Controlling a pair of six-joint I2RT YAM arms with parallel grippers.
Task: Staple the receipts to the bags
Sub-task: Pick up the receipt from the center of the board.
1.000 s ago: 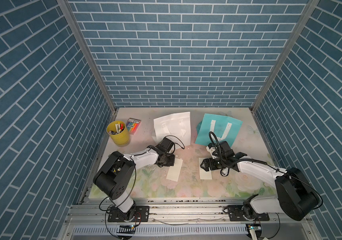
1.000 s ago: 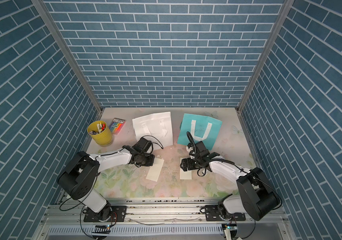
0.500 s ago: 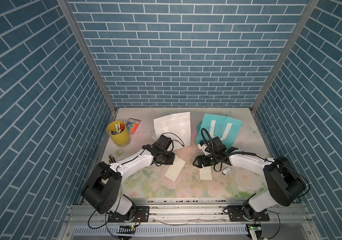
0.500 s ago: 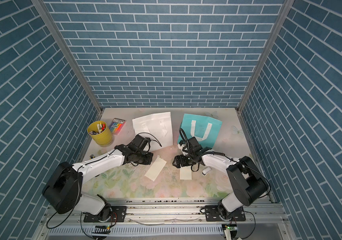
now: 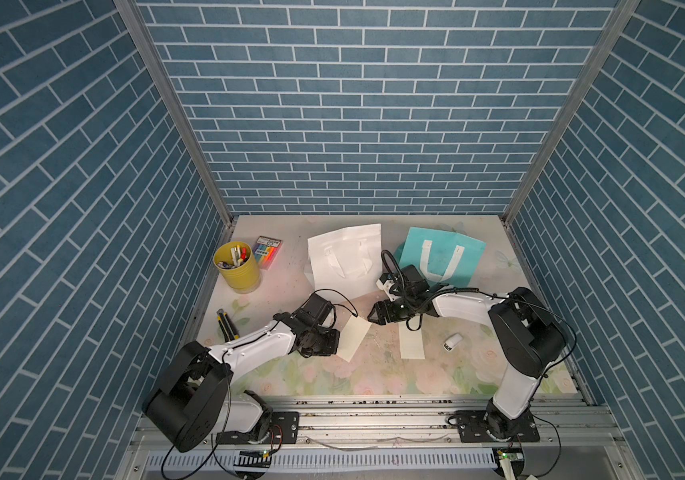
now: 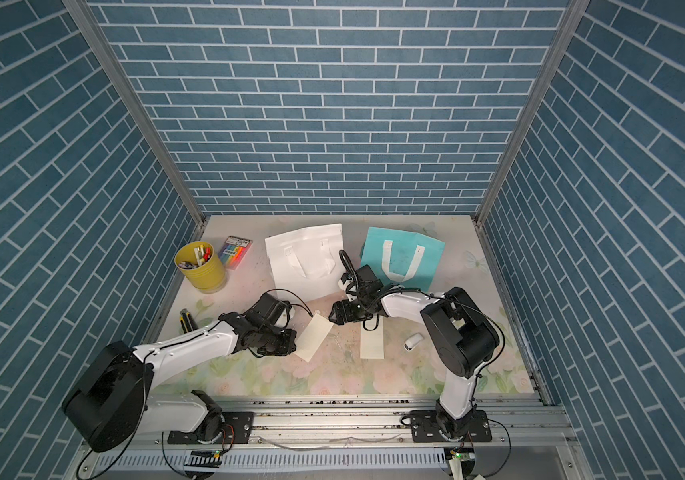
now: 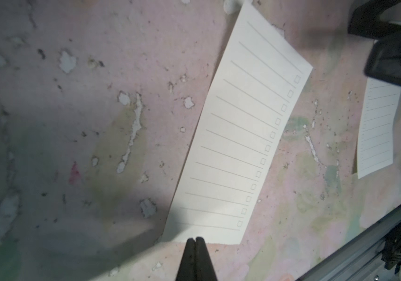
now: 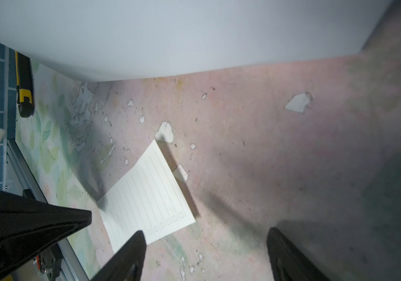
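Touching the tilted receipt's (image 5: pixel 353 338) near end, the left fingers (image 7: pixel 189 260) are sitting closed together, while it is lying flat on the tabletop (image 5: pixel 332 374) near the white bag (image 5: pixel 342 257). The right fingers (image 8: pixel 129 258) are hovering apart above it, and pinching flat paper could crumple or skid it.

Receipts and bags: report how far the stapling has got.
Done: nothing; the tilted receipt and the straight receipt lie loose on the mat, off the white bag and teal bag. In hand: left gripper is shut at the tilted receipt's edge; right gripper hangs open, empty. Left: both staplings.
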